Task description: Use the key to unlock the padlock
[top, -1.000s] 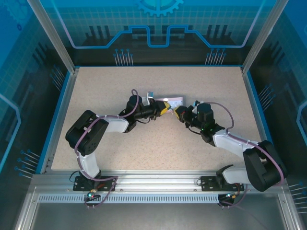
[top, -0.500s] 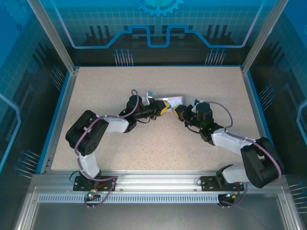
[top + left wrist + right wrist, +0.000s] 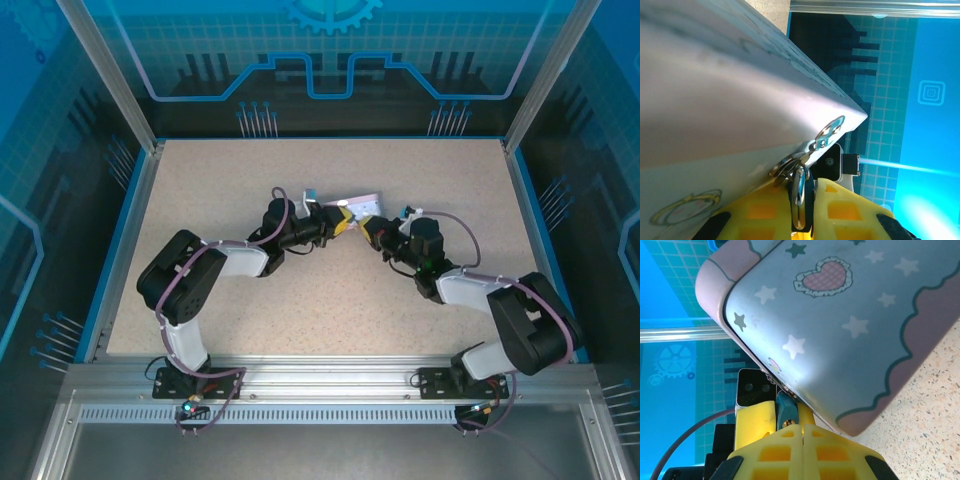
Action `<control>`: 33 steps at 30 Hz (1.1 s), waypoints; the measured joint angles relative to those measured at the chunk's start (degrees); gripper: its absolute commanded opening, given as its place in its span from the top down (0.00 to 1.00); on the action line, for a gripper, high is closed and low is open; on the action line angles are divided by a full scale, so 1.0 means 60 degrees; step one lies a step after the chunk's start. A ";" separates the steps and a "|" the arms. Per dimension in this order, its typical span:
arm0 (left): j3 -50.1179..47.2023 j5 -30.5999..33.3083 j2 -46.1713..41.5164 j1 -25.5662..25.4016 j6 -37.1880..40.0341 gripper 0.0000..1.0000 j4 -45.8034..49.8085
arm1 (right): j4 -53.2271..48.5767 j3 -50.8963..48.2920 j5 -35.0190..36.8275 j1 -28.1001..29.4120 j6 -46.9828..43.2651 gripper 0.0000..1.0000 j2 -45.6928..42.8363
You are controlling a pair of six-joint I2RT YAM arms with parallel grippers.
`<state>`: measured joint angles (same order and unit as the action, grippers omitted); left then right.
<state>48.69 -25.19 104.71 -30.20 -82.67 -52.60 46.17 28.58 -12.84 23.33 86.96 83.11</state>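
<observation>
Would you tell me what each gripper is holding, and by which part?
The left gripper pinches the small blue padlock by its lower part, loop protruding. The right gripper pinches the small dark key, apparently by its head.

Tin box (image 3: 362,207): light blue, pink scalloped border, pale stars and a pink heart on its face (image 3: 850,315). It sits near the tabletop's middle, slightly toward the far edge. A small metal hasp (image 3: 832,131) shows at one tin edge. Tabletop (image 3: 250,180): speckled beige with a blue rim (image 3: 118,240). An aluminium rail (image 3: 320,385) runs along the near edge. Blue printed back panel (image 3: 330,40), gear motif.
</observation>
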 measured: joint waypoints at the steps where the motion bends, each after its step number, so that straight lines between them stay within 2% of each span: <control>1: 0.0000 0.0018 0.0000 0.0000 0.0000 1.00 0.0004 | 0.0120 0.0004 -0.0127 -0.0047 -0.0029 1.00 0.0102; 7: -0.0018 0.0204 0.0000 0.0029 0.0000 1.00 0.0025 | 0.0714 0.0313 -0.0980 -0.0412 -0.0175 1.00 0.0852; 13: -0.0036 0.0339 0.0000 0.0080 0.0000 1.00 0.0055 | 0.0863 0.0630 -0.1286 -0.0459 -0.0171 1.00 0.1275; 33: -0.0036 0.1056 0.0004 0.0087 0.0007 1.00 0.0215 | 0.0608 0.1384 -0.0889 -0.0127 -0.0168 1.00 0.1942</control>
<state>48.47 -18.85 104.73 -29.67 -82.63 -51.31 49.82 36.88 -18.17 22.57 85.95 94.76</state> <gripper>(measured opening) 0.121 0.051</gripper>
